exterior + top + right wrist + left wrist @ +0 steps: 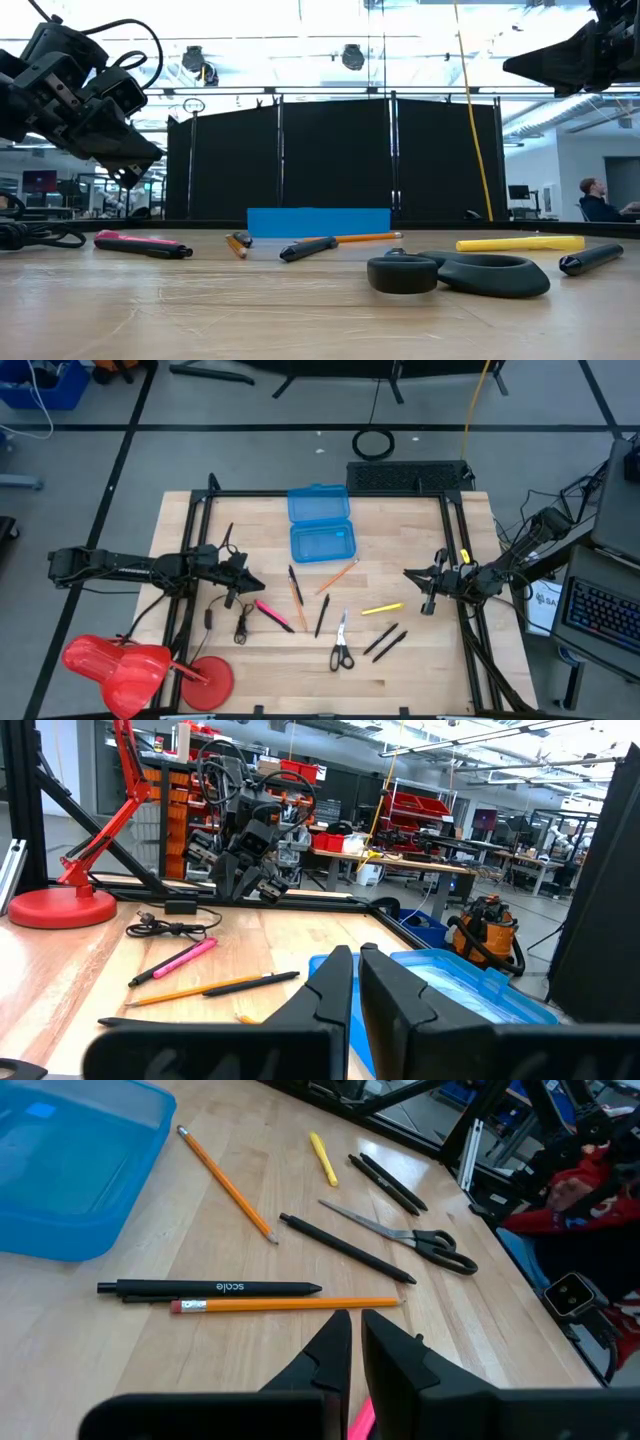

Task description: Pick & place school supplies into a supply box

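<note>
Both pincers hover with fingers pressed together, holding nothing: left pincer (243, 582), right pincer (418, 578). Between them, pens, pencils and scissors (341, 650) lie loose on the tabletop (420, 670), awaiting pickup. Beyond, the blue supply box (321, 525) sits open to receive them.

Wooden table (420, 670) carries pens (385, 641), scissors (341, 645), blue case (321, 530).

both arms hover apart, left gripper (243, 578) and right gripper (413, 575) closed, empty.
</note>
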Tool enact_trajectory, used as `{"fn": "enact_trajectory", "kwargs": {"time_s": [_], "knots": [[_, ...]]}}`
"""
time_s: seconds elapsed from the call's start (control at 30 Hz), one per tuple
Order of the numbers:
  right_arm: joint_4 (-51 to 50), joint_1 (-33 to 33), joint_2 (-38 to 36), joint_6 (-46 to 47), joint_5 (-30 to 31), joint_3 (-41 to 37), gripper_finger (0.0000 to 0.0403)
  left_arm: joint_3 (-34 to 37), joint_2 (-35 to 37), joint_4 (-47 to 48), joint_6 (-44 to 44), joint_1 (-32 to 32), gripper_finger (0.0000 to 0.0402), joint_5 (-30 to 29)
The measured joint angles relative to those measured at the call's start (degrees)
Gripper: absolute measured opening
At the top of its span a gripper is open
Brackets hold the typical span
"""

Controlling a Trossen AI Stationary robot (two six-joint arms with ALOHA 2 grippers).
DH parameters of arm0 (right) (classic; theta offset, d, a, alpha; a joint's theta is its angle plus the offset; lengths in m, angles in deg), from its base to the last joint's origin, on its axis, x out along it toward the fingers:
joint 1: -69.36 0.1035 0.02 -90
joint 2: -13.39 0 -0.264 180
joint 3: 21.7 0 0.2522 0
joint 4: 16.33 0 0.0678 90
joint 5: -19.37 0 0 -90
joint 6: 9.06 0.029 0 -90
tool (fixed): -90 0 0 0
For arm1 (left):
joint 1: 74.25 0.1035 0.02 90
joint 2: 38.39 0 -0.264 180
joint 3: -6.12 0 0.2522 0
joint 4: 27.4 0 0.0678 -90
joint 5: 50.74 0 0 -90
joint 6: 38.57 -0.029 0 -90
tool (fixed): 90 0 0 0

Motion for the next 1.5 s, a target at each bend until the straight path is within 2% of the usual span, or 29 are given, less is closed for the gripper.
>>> {"fn": "enact_trajectory", "kwargs": {"time_s": [0.17, 0.27, 0.47, 0.7, 0.97, 1.17, 1.33, 1.5], "knots": [[0.01, 0.0, 0.0, 0.0, 0.0, -0.01, 0.0016, -0.01, 0.0, 0.01, -0.21, -0.01, 0.0031, 0.0], [0.03, 0.0, 0.0, 0.0, 0.0, -0.01, 0.0016, 0.01, 0.0, 0.0, -3.21, -0.02, 0.0031, -0.47], [2.33, 0.01, 0.0, 5.27, -0.02, 0.0, 0.0016, 0.01, 0.0, -2.54, -7.54, 0.01, 0.0031, -8.68], [5.21, 0.02, 0.0, 20.58, -0.04, -0.01, 0.0016, 0.0, 0.02, -11.67, 6.05, 0.01, 0.0031, -14.51], [6.21, -0.43, 0.0, 23.23, 0.43, 0.0, 0.0016, -0.01, 0.03, -18.55, 6.28, 0.01, 0.0031, -16.99], [6.87, -2.09, 0.02, 23.21, 1.69, -0.02, 0.0016, -0.01, 0.0, -18.24, -0.85, -0.02, 0.0031, -19.05], [8.03, -2.51, 0.02, 23.2, 1.55, -0.02, 0.0016, -0.01, 0.02, -19.6, -1.45, -0.03, 0.0031, -18.99], [8.6, -2.38, 0.02, 27.52, 1.31, -0.02, 0.0016, -0.01, -0.17, -18.54, -1.66, -1.93, 0.0031, -19.02]]}}
